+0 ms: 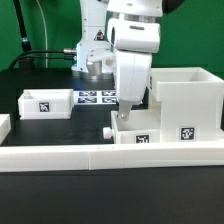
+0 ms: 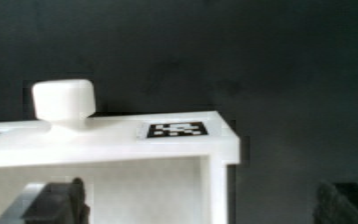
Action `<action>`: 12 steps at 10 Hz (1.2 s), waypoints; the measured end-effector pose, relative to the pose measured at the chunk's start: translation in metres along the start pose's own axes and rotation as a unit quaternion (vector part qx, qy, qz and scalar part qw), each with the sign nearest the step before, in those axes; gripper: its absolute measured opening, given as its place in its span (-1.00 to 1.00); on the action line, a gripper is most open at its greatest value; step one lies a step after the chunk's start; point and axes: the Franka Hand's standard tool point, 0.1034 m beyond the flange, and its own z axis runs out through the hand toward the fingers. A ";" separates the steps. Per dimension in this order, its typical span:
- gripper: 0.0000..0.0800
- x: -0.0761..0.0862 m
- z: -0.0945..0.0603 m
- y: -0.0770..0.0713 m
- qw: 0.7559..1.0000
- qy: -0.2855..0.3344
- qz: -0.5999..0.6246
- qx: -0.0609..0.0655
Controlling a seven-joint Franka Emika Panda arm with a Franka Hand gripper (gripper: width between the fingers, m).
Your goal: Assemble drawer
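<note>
A small white drawer tray [image 1: 138, 133] with a tag stands just behind the front border wall, in the middle. My gripper [image 1: 125, 110] hangs right over it, open. In the wrist view the tray [image 2: 123, 150] shows its white knob [image 2: 60, 100] and a tag [image 2: 179, 128]. My gripper [image 2: 202, 205] has its dark fingers [image 2: 51, 205] wide apart, one over the tray's inside and the other outside its side wall, holding nothing. The tall boxy housing [image 1: 188, 100] stands at the exterior view's right. The second tray [image 1: 45, 103] sits at the left.
The long low white border wall [image 1: 100, 155] runs along the front. The marker board [image 1: 98, 97] lies flat behind the gripper. The robot's base and cables are at the back. The table is black.
</note>
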 end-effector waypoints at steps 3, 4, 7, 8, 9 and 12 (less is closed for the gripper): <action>0.62 -0.030 -0.019 0.007 1.000 -0.006 -0.015 0.000; 0.62 -0.042 -0.013 0.006 1.000 -0.005 -0.019 0.003; 0.62 -0.049 -0.011 0.005 1.000 -0.004 -0.019 0.005; 0.62 -0.051 -0.009 0.005 0.999 0.004 -0.031 0.005; 0.62 -0.053 -0.004 0.005 0.999 0.031 -0.032 0.009; 0.62 -0.063 0.007 0.009 0.996 0.082 -0.034 0.010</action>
